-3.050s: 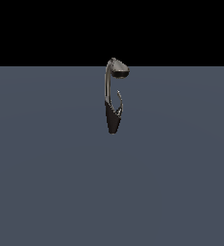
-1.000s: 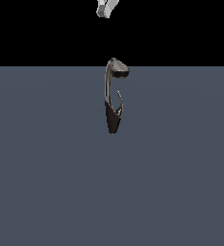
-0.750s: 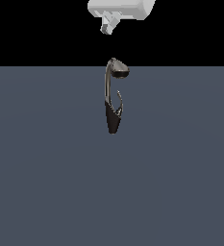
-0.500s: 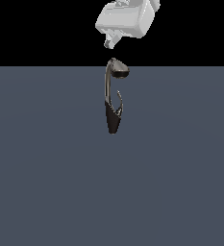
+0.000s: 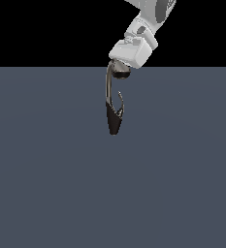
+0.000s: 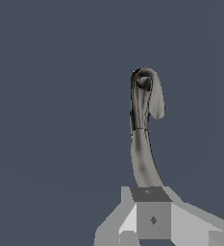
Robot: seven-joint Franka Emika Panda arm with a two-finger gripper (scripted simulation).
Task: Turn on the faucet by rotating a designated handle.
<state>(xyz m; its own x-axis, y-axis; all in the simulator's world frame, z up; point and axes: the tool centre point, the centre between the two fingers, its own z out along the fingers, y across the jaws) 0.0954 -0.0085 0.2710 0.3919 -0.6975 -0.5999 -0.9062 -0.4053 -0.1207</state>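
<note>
The wrist view looked along the faucet (image 6: 143, 144), grey-brown and metallic, against a plain slate-grey surface (image 6: 51, 96). Its neck rose from behind a grey gripper finger (image 6: 152, 216) and narrowed toward a dark, rounded far end. A paler, curved tab lay against that end. Whether the gripper was open could not be told.
</note>
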